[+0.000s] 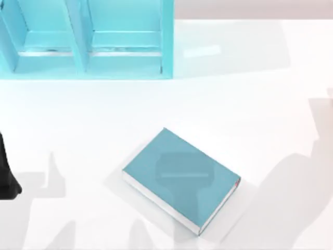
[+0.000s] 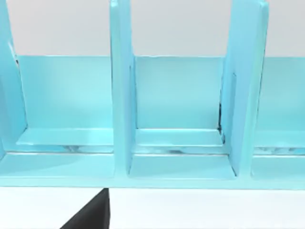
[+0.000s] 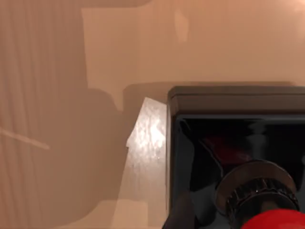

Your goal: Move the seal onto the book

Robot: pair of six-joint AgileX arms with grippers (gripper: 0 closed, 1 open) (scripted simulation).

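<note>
Close under my right wrist camera, the seal [image 3: 238, 157] shows its black base and red knob; I cannot tell that gripper's state. From above, the book [image 1: 182, 177] lies at lower centre on the table [image 1: 250, 104], shelf unit [image 1: 88, 41] upper left, left arm [image 1: 6, 172] parked at left edge.

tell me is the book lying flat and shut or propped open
Flat and shut. In the top view the book lies on the white table with its plain teal cover facing up, white page edges along its near sides, and nothing resting on it.
</note>
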